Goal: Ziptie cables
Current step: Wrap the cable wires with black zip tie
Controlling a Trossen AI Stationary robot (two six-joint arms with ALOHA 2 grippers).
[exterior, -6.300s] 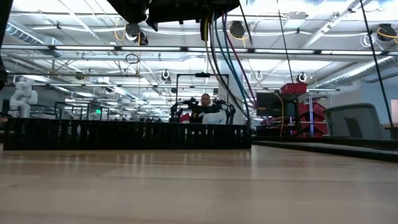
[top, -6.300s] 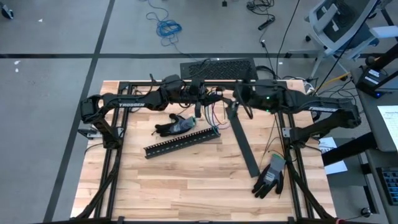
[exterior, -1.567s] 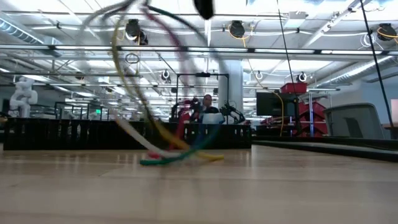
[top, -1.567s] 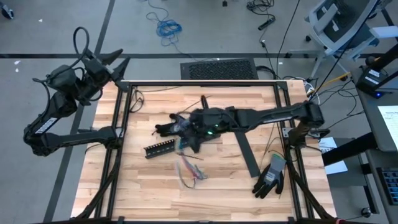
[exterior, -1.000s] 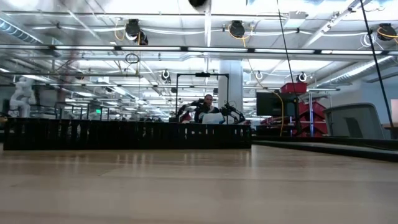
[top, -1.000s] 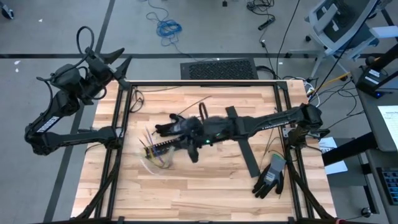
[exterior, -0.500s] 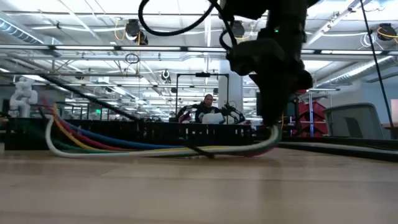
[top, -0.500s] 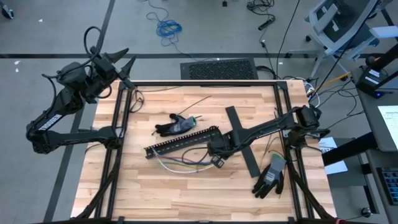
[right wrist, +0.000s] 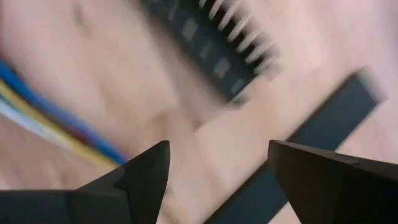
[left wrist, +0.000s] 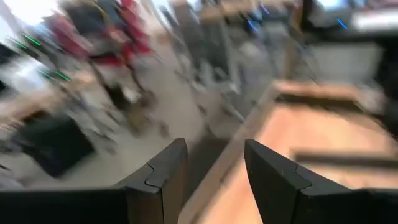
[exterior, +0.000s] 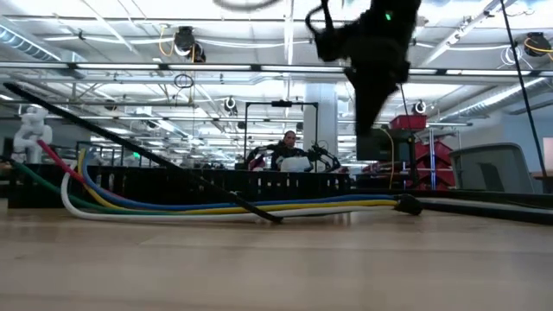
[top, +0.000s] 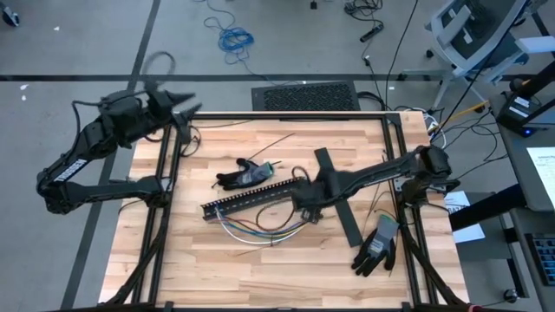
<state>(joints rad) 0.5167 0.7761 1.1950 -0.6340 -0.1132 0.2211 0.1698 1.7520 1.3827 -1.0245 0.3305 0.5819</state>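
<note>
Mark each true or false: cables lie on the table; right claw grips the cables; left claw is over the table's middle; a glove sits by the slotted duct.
1. The cables lie on the table. True.
2. The right claw grips the cables. False: it is open, empty, above them.
3. The left claw is over the table's middle. False: it is off the far left corner.
4. A glove sits by the slotted duct. True.
</note>
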